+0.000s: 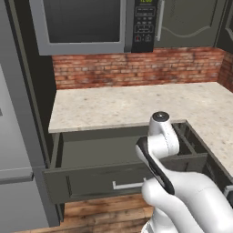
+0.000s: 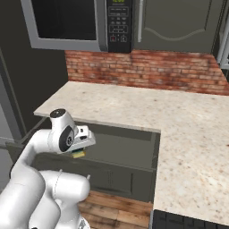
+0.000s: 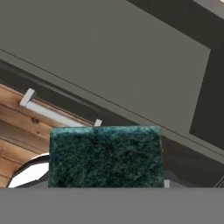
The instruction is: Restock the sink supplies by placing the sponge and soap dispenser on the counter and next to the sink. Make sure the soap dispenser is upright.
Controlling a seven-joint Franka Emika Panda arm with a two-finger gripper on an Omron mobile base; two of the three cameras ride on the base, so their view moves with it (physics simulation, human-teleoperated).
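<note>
Sponge [image 3: 105, 155] sits right in front of the hand camera, green scrub face up, and from the right base camera a sliver of yellow and green peeks out beneath the gripper [image 2: 79, 152]; the gripper looks part-closed around it, held above the open drawer [image 1: 109, 154]. So the sponge leg of the job seems underway. Next call: lift clear of the drawer and carry toward two o'clock, onto the worktop [image 2: 134, 109], hunting for the sink.

The white Franka arm [image 2: 44, 179] folds low, its two-finger gripper [image 2: 79, 153] pointing down, jaws clamped around a yellow-and-green block.
</note>
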